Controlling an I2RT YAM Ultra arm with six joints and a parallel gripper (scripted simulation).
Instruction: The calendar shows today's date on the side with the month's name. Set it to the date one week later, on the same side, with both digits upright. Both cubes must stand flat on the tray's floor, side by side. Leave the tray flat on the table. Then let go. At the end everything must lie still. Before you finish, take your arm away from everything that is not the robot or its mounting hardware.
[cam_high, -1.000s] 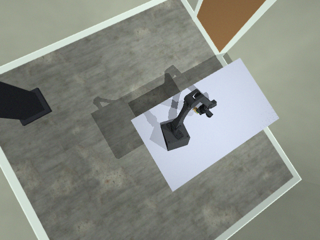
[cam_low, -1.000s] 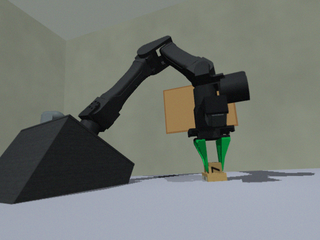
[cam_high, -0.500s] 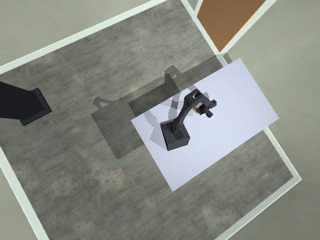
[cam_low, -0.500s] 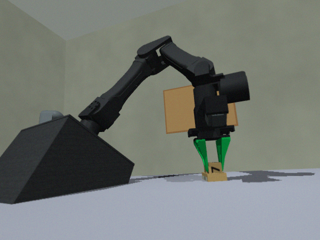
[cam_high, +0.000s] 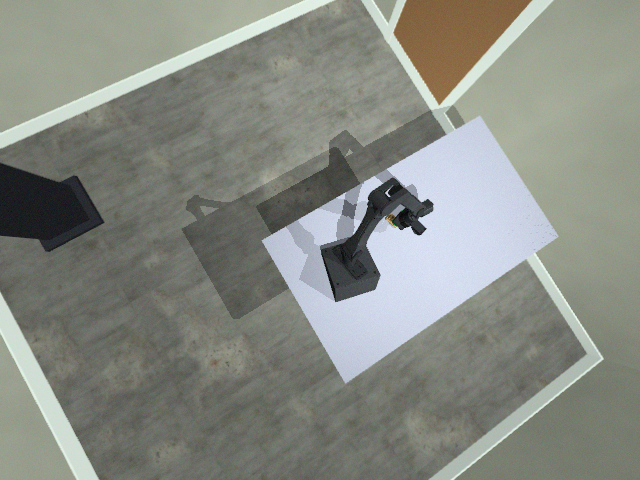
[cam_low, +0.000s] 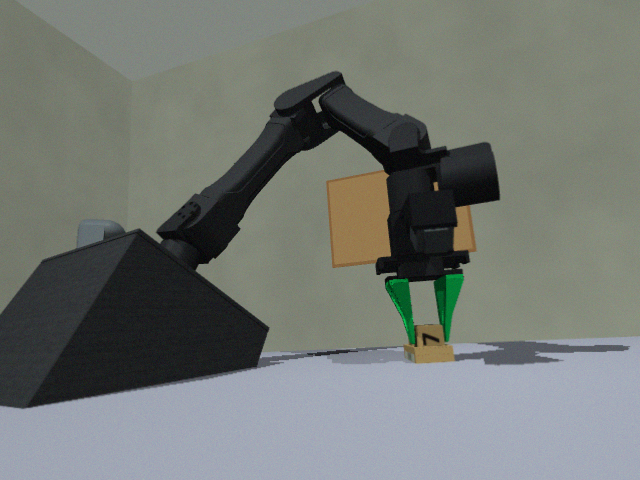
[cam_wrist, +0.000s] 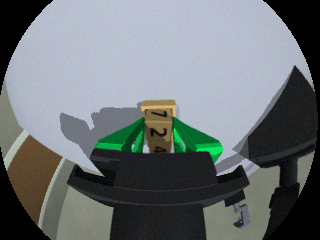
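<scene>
The small wooden tray (cam_high: 390, 219) (cam_low: 433, 354) (cam_wrist: 159, 103) stands on the white table. Two wooden cubes sit in a row inside it. The end cube (cam_low: 434, 331) (cam_wrist: 159, 115) shows a sideways 7 on its outer end face and a sideways 2 on top. The cube behind it (cam_wrist: 158, 148) shows a sideways 4 in the wrist view and is partly hidden by the gripper. My gripper (cam_low: 430, 341) (cam_wrist: 158, 121) is open a little wider than the cubes, pointing down, with one green fingertip close beside each side of them. The calendar's month side is not readable.
The arm's dark slanted base (cam_high: 350, 273) (cam_low: 139, 320) stands on the white table (cam_high: 454, 248) beside the tray. A grey rounded object (cam_low: 97, 231) shows behind the base. An orange-brown panel (cam_low: 356, 222) is on the wall behind.
</scene>
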